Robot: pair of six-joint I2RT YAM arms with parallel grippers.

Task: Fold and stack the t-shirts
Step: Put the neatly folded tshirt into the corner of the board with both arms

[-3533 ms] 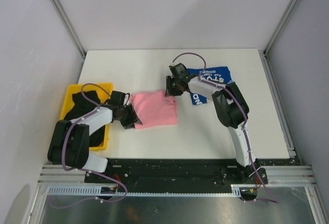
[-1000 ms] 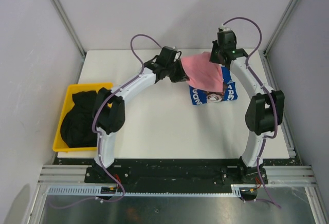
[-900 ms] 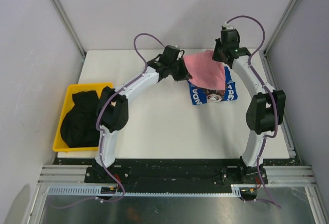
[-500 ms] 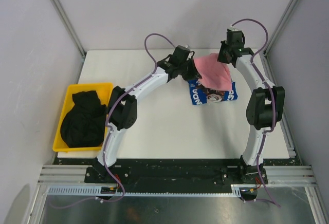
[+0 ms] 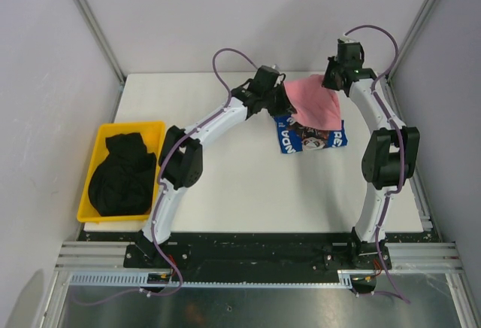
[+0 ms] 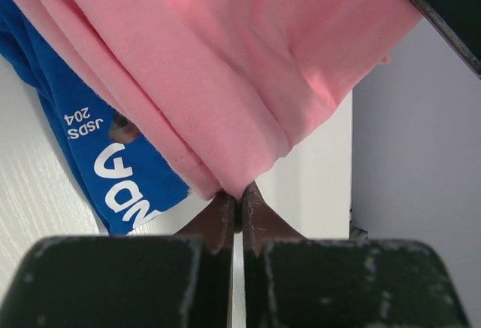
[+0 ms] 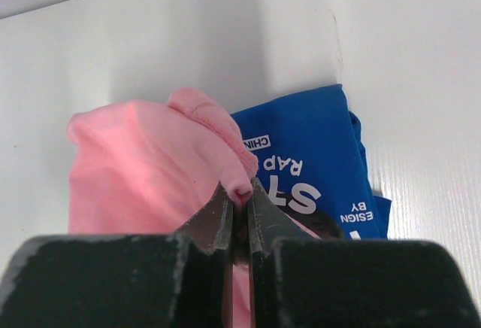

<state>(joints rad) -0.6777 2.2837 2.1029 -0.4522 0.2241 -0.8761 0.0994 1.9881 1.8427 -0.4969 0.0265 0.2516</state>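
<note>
**Now the pink tee hangs between both arms, above the blue one**

Right now both sets of fingers are pinched fully closed on cloth. The left fingers (image 6: 239, 201) hold a folded corner of the pink tee (image 5: 312, 102), and the right fingers (image 7: 237, 211) nip a rolled bit of hem at its other upper corner. The shirt is slung between them over the far right part of the worktop (image 5: 225, 185). It sits directly above the blue tee (image 5: 312, 141), which lies flat. The black tees (image 5: 120, 174) are heaped in the yellow bin (image 5: 124, 125) at the left edge, well apart from all this.

I expect the pink tee to handle as light, limp cloth. It sags wherever it is not held, and I judge the fold will only keep if I hold both corners level and a little taut. The corners are the right place to grip, with every layer inside the bite. A pinch this shallow could let one layer slide out.

From overhead I get the span of the shirt and its line-up over the blue one, but the wrists hide the grips. The left wrist view shows the pink layers meeting at the fingertips, with the blue tee's white lettering below. The right wrist view shows the hem roll caught in the bite. No view tells me whether the pink tee's lower edge is touching the blue one.
</note>
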